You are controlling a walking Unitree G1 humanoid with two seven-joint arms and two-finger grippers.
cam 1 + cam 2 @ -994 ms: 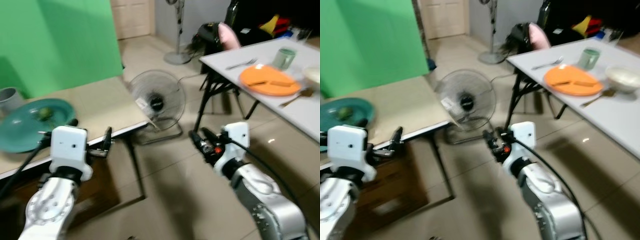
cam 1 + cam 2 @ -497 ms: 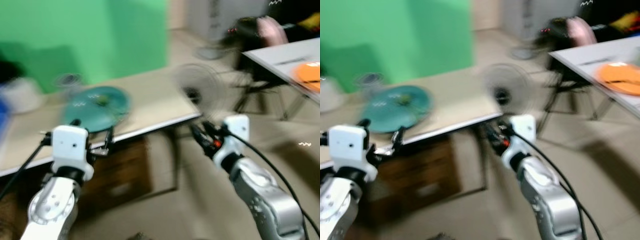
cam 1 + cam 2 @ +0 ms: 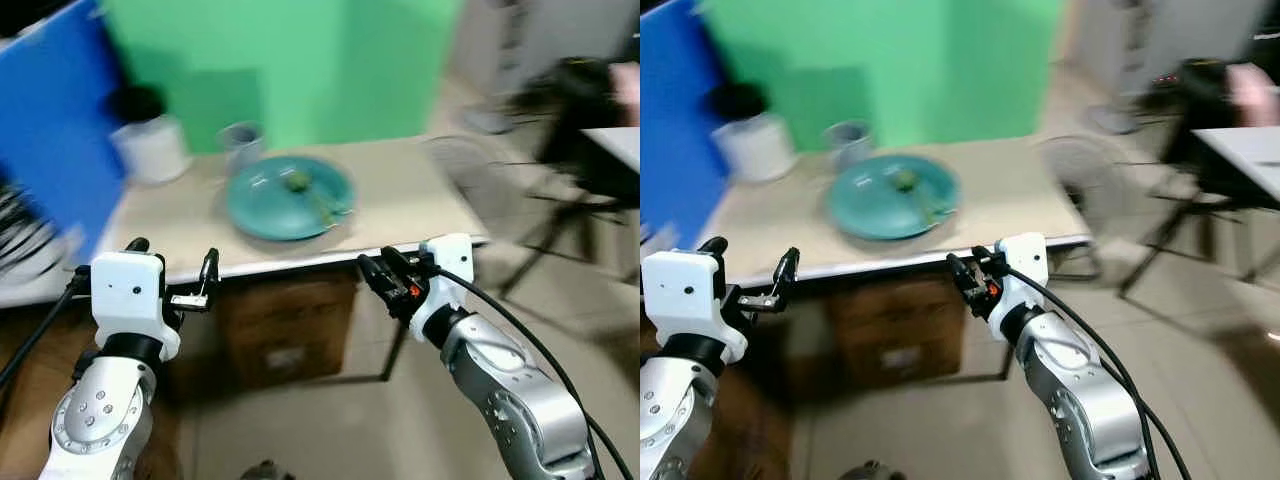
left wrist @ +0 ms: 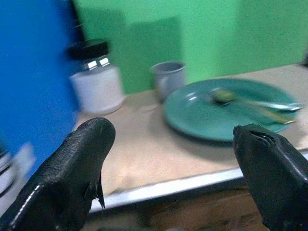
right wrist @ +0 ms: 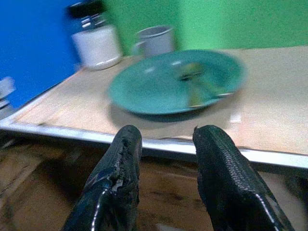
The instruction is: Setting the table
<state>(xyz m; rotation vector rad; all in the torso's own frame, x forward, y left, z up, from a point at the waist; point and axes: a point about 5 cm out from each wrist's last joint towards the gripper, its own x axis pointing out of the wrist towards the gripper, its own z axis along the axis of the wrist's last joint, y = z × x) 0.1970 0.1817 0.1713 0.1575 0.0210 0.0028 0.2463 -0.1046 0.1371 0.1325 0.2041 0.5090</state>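
A teal plate (image 3: 290,197) lies on the beige table (image 3: 400,190), with cutlery (image 4: 255,103) and a small green bit on it. Behind the plate stand a grey cup (image 3: 240,145) and a white jar with a black lid (image 3: 150,140). My left gripper (image 3: 172,262) is open and empty, held in front of the table's near edge, left of the plate. My right gripper (image 3: 385,280) is also open and empty, just in front of the table's edge to the right of the plate. In the right wrist view the plate (image 5: 173,82) sits straight beyond the fingers (image 5: 125,159).
A blue panel (image 3: 50,130) stands at the left and a green screen (image 3: 280,60) behind the table. A brown box (image 3: 285,335) sits under the table. A floor fan (image 3: 470,175) and a dark chair (image 3: 585,100) are off to the right. The picture is blurred.
The camera has swung left: the beige table with the teal plate now sits in the middle, and the orange plate has left the view, with only a corner of the white table still showing. Both grippers keep their pose.
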